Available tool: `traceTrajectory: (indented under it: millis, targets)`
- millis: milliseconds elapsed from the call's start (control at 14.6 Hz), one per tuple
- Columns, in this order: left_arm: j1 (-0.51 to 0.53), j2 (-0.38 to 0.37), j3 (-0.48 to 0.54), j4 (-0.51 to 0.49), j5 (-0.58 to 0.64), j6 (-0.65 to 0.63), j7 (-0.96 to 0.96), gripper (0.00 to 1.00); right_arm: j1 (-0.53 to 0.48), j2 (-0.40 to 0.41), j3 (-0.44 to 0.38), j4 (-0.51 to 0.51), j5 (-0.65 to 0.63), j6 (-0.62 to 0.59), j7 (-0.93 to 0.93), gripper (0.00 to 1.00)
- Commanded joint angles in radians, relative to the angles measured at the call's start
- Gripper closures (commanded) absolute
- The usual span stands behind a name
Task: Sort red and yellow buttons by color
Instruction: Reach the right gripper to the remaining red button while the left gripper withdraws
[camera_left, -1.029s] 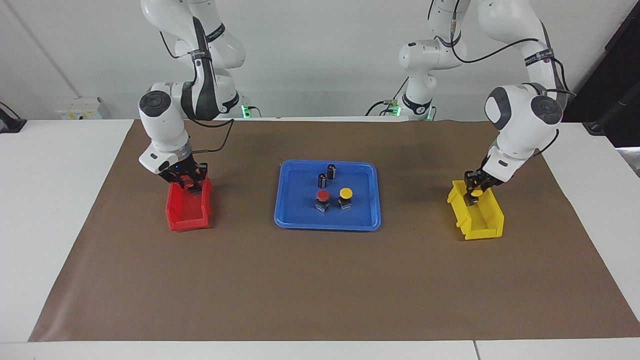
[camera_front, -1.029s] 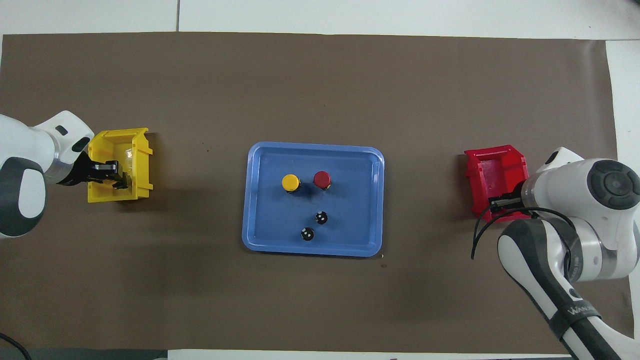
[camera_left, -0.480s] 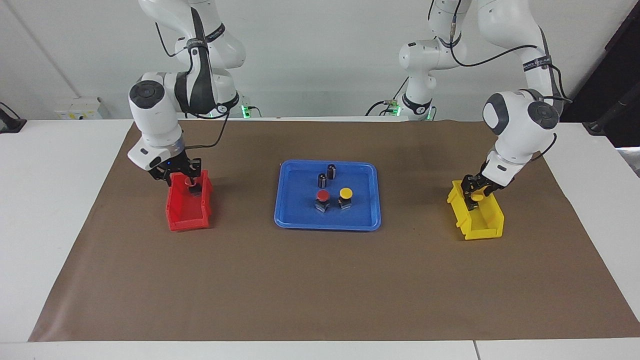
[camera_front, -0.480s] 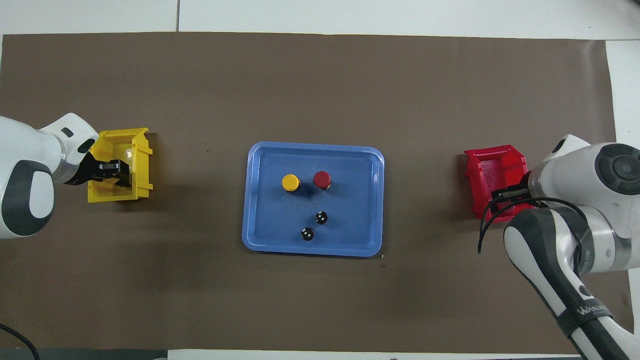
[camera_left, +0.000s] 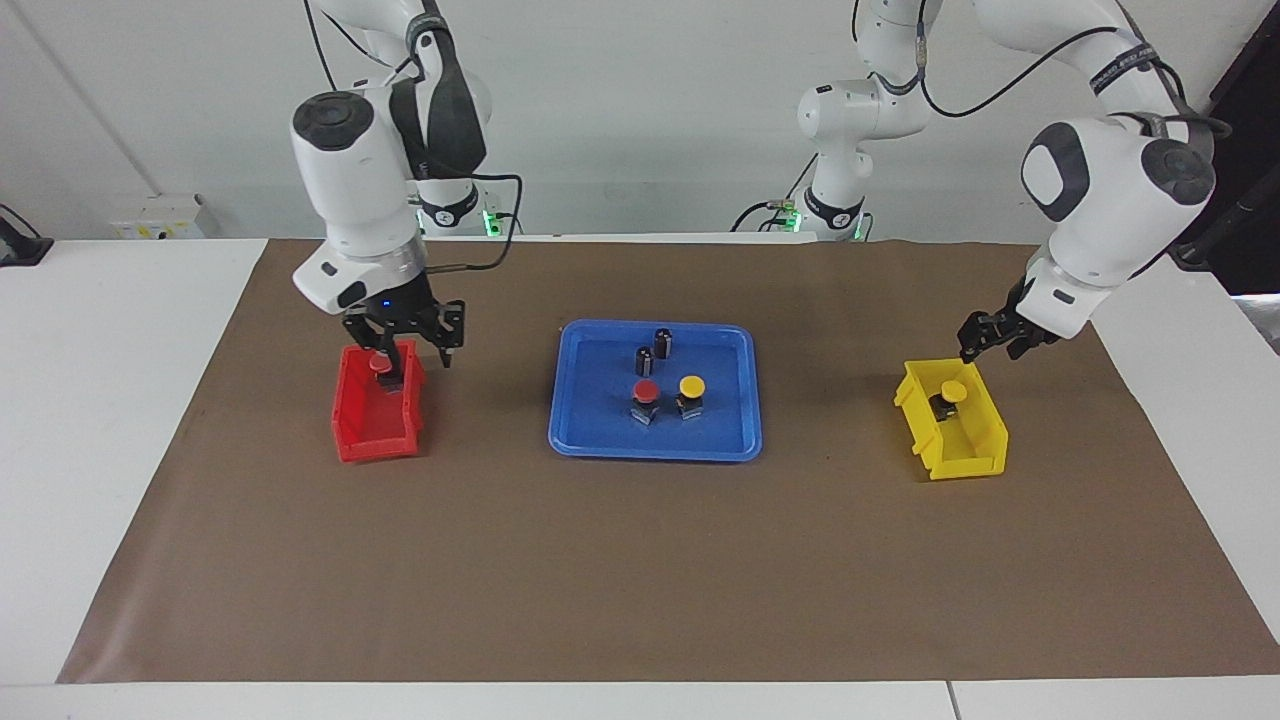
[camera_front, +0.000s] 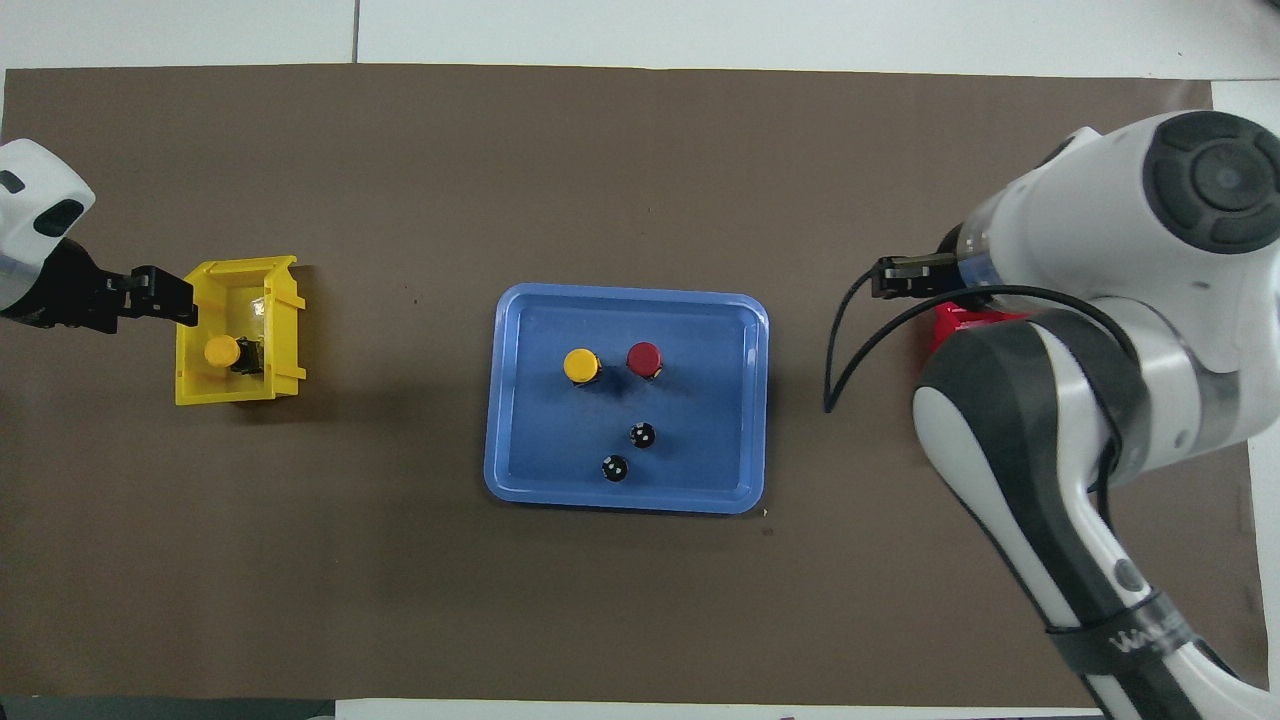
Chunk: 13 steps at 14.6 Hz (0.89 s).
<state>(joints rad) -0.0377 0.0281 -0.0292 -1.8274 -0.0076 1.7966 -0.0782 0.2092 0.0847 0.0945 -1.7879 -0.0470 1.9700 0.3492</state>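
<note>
Both grippers empty, fingers spread: right gripper (camera_left: 407, 340) raised beside the red bin (camera_left: 352, 435), left gripper (camera_left: 990, 335) above the yellow bin (camera_left: 975, 450). Remaining red button (camera_left: 645, 399) and yellow button (camera_left: 689, 395) stand upright, side by side in the blue tray (camera_left: 590, 445) mid-bench, each toward its matching arm.

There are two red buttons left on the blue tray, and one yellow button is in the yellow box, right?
Not quite. The blue tray holds one red button and one yellow button, not two red ones; the facing view shows this. The rest is right: one yellow button sits in the yellow box.
</note>
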Motion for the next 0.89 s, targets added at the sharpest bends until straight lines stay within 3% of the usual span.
traceTrajectory:
  millis: [0, 206, 618, 824]
  targets:
    - [-0.158, -0.005, -0.009, -0.024, -0.002, 0.018, -0.226, 0.0, 0.128, 0.148, -0.004, 0.178, -0.002, -0.002, 0.222, 0.38]
    - [-0.201, -0.008, -0.011, -0.024, -0.003, -0.002, -0.239, 0.0, 0.258, 0.234, -0.004, 0.197, -0.031, 0.07, 0.384, 0.38]
    - [-0.202, -0.01, -0.008, -0.021, -0.003, -0.009, -0.227, 0.0, 0.326, 0.296, -0.004, 0.117, -0.033, 0.191, 0.43, 0.37]
    - [-0.199, -0.031, -0.005, -0.013, -0.003, 0.001, -0.229, 0.0, 0.331, 0.308, -0.004, 0.095, -0.036, 0.196, 0.442, 0.34]
